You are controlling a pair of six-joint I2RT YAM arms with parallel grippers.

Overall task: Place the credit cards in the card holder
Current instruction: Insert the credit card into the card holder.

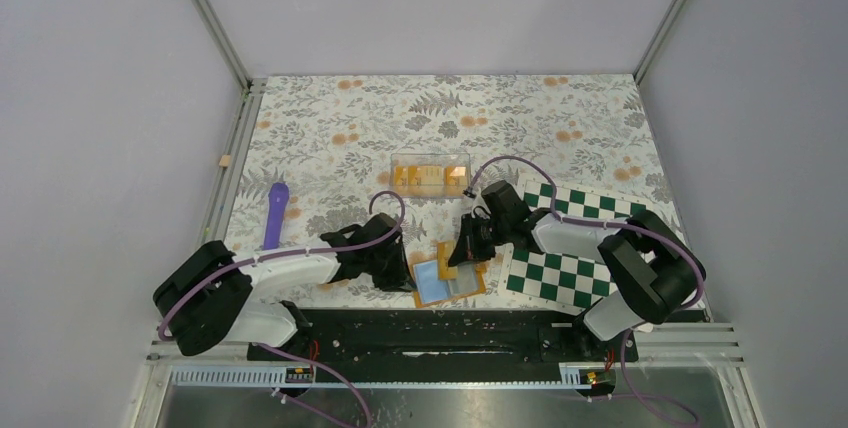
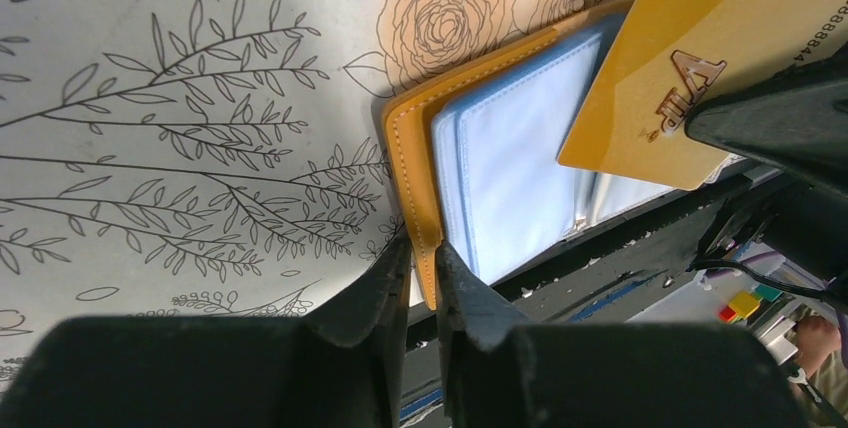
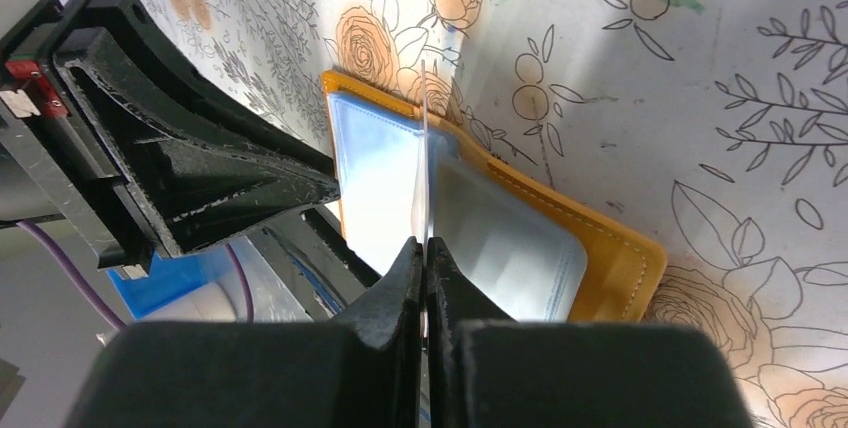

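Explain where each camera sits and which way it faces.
Top external: high behind the bases, facing down at the table; left arm and right arm show whole.
Left wrist: on the left arm, facing the card holder and a credit card; the left gripper shows, astride the holder's edge.
Right wrist: on the right arm, facing the card holder; the right gripper shows, shut on that card.
Shared: both wrist views show holder and card.

Comes, all told, to one open orange card holder (image 1: 478, 286), one yellow card (image 2: 690, 58) raised over it, seemingly three more cards (image 1: 431, 178) inside one clear box (image 1: 430, 158), one purple tool (image 1: 275, 213) and one green-and-white chequered board (image 1: 555, 278).
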